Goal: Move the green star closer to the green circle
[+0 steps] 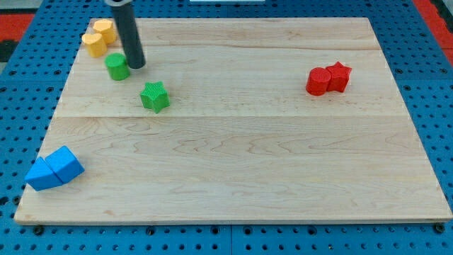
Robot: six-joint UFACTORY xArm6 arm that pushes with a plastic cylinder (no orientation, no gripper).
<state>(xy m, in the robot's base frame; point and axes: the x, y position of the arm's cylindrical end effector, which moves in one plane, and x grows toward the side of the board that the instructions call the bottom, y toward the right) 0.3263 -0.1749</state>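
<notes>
The pale wooden board [248, 163] shows smooth grain; the dark rod [128, 35] looks faintly glossy.

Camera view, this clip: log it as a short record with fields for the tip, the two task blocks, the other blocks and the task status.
tip: my tip sits just to the view's right of the green circle, close beside it; contact cannot be told
green star: lower and to the view's right of the green circle, apart from it
yellow blocks: two, touching, top left corner
red blocks: two, touching, right side
blue blocks: two, touching, bottom left
board: wooden
status: star not yet beside circle
</notes>
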